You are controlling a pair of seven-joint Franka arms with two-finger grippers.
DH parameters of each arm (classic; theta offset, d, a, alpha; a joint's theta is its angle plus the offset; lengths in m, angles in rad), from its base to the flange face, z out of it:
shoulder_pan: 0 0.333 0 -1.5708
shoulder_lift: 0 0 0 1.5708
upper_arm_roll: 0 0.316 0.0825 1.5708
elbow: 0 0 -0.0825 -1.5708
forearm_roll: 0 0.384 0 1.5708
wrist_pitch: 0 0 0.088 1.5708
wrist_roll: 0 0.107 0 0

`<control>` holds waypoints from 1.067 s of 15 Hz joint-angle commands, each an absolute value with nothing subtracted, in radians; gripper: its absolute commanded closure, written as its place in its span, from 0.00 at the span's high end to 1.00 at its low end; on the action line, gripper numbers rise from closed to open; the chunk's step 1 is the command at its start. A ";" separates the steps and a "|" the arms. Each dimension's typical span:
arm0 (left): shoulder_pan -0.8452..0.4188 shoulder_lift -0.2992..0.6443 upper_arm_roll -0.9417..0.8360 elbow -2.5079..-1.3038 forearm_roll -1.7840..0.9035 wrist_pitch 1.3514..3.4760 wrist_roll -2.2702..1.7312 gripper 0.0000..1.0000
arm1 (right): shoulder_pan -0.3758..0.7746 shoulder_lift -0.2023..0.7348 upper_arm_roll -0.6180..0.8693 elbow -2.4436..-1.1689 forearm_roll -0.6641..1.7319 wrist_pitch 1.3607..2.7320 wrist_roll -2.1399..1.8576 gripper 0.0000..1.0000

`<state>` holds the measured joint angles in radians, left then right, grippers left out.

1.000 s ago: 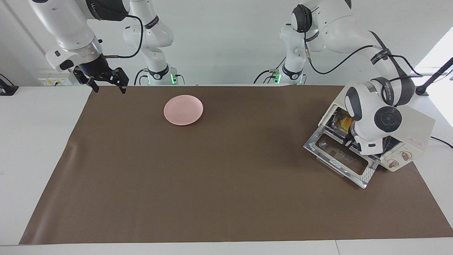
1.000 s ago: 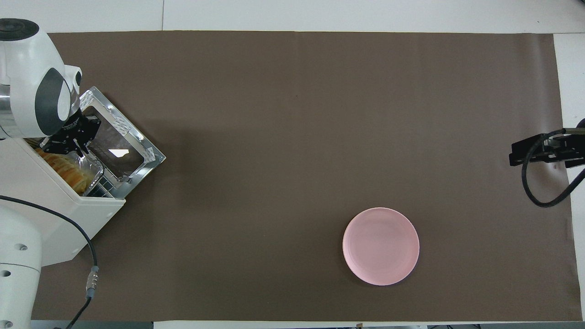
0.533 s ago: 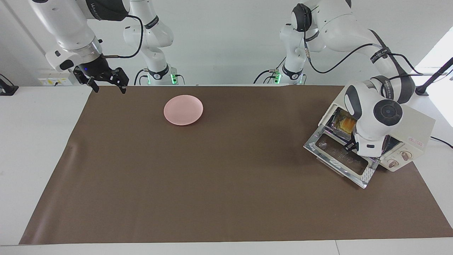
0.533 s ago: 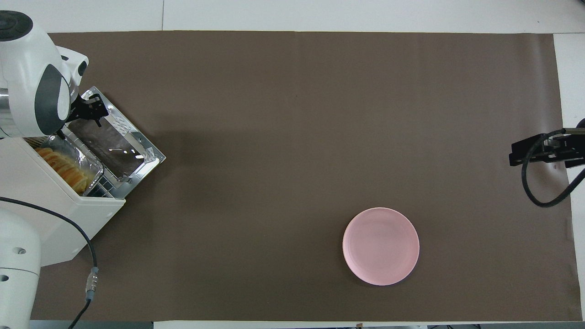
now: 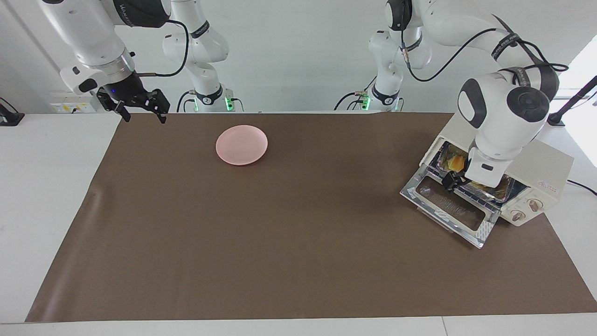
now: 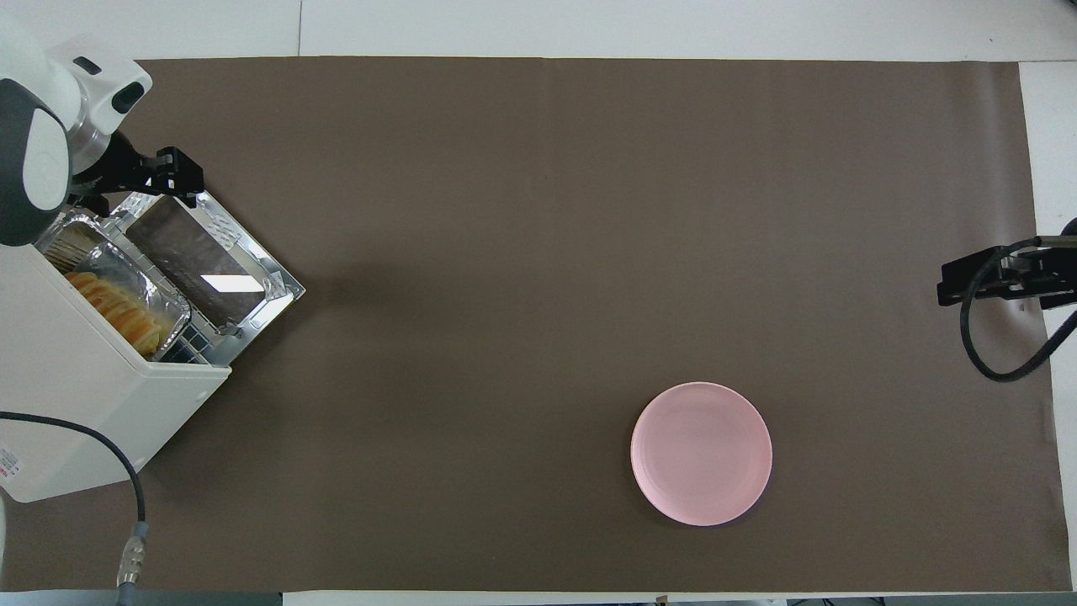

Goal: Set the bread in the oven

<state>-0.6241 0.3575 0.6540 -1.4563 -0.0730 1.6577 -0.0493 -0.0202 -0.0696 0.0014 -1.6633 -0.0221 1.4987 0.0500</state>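
Golden bread [image 6: 118,307] x1 in oven [image 6: 76,396] x1, door down.

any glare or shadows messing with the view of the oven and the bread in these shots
Overhead view: a bright glare patch sits on the open glass door of the oven, but the bread in its foil tray shows clearly. Facing view: the left gripper and its arm cover part of the oven mouth; a soft shadow lies on the brown mat beside the door.

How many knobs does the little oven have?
2. Both knobs sit side by side on the oven front, beside its open door, at the left arm's end of the table. More could be hidden.
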 commanded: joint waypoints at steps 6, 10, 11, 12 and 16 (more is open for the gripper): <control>-0.684 0.115 0.657 -1.505 -0.084 1.352 0.087 1.00 | -0.037 -0.078 0.014 -1.667 -0.037 1.491 0.020 1.00; -0.658 0.068 0.634 -1.505 -0.083 1.304 0.090 1.00 | -0.037 -0.078 0.014 -1.667 -0.037 1.491 0.020 1.00; -0.608 0.063 0.593 -1.499 -0.081 1.287 0.089 1.00 | -0.037 -0.078 0.014 -1.667 -0.037 1.491 0.020 1.00; -0.536 0.061 0.499 -1.499 -0.077 1.279 0.087 1.00 | -0.035 -0.078 0.014 -1.667 -0.037 1.491 0.020 1.00; -0.137 0.043 0.055 -1.500 -0.034 1.290 0.078 1.00 | -0.037 -0.078 0.014 -1.667 -0.037 1.491 0.020 1.00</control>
<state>-0.3014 0.0654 0.2398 -1.4777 -0.0674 1.2925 0.0801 -0.0202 -0.0696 0.0015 -1.6633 -0.0221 1.4987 0.0499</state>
